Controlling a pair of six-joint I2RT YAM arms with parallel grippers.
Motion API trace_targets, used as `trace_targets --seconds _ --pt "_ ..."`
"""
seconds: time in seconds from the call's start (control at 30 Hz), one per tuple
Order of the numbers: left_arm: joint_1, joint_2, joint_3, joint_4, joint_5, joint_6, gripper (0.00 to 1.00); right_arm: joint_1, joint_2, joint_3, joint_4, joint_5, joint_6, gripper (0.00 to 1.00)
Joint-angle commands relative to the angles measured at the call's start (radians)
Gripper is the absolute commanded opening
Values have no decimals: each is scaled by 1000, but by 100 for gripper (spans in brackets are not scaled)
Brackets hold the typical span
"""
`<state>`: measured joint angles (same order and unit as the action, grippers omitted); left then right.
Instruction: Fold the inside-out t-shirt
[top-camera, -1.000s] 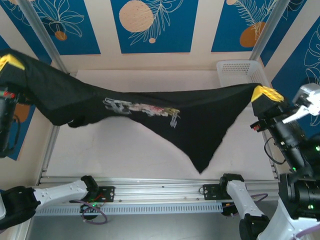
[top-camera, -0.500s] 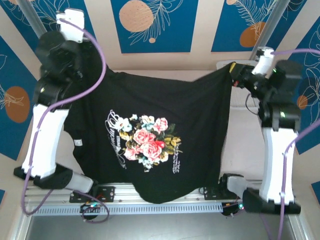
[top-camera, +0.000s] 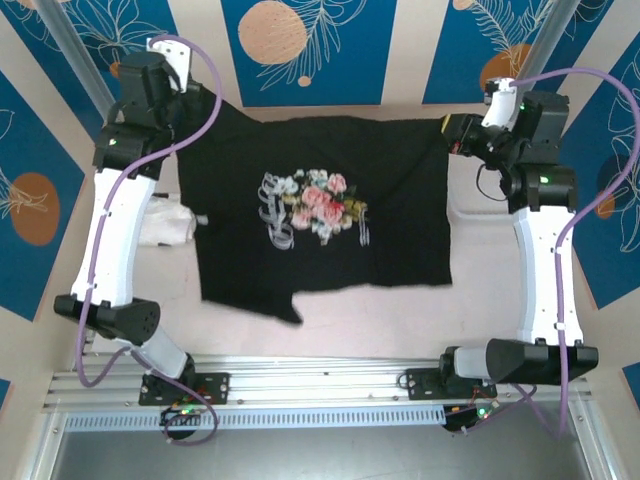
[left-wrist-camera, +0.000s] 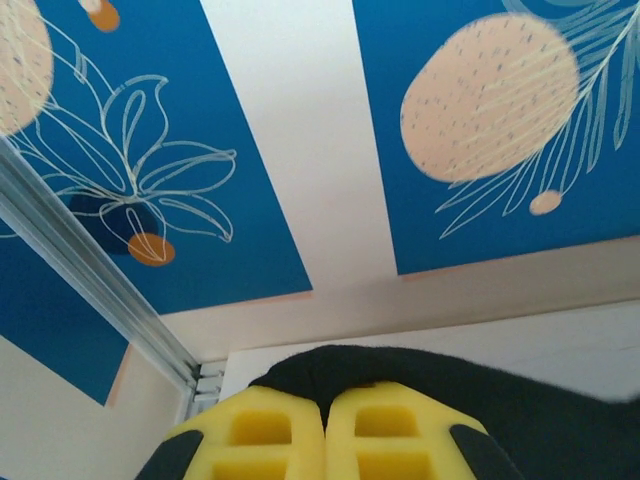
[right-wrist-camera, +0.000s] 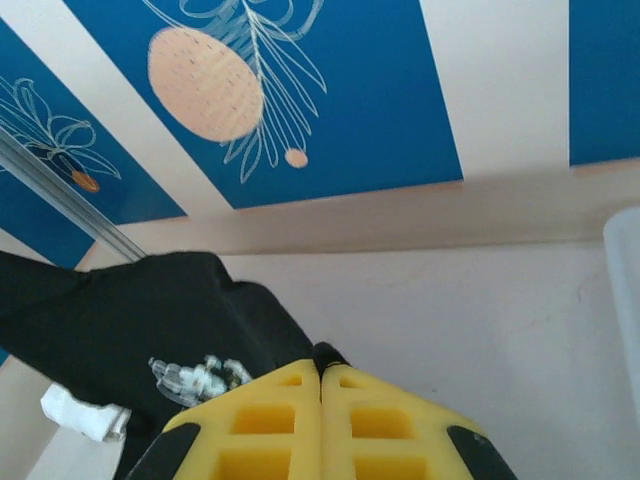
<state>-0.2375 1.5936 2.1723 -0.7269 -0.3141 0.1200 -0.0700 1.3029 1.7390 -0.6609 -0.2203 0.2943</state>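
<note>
The left gripper (left-wrist-camera: 325, 425) and right gripper (right-wrist-camera: 320, 400) each pinch the black t-shirt (top-camera: 400, 240) (floral print up), spread between them over the bench (top-camera: 330, 320).

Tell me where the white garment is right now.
In the top view the white garment lies at the left side of the table, tucked between the left arm and the left edge of the spread black t-shirt.

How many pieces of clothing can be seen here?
2. The black t-shirt is spread out in the middle, print facing up; a white garment lies at its left edge. Others may be hidden under the shirt.
</note>
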Motion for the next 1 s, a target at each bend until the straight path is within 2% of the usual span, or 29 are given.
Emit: trace_targets --seconds 0.0,0.23,0.43,0.67,0.8,0.97 --pt "7 -172 53 20 51 -34 0 1 -112 73 -63 -2 -37 0" --pt "7 -392 50 45 126 -73 0 1 -293 162 -171 63 -50 0" --pt "7 -440 173 62 168 -80 0 1 -332 352 -247 109 -64 0" --pt "7 -289 295 49 134 -50 0 1 -275 442 -265 124 -90 0" --pt "13 -145 329 41 69 -7 0 1 -222 400 -237 151 -121 0" --pt "85 48 331 35 120 -43 0 1 -102 277 -151 162 -149 0"
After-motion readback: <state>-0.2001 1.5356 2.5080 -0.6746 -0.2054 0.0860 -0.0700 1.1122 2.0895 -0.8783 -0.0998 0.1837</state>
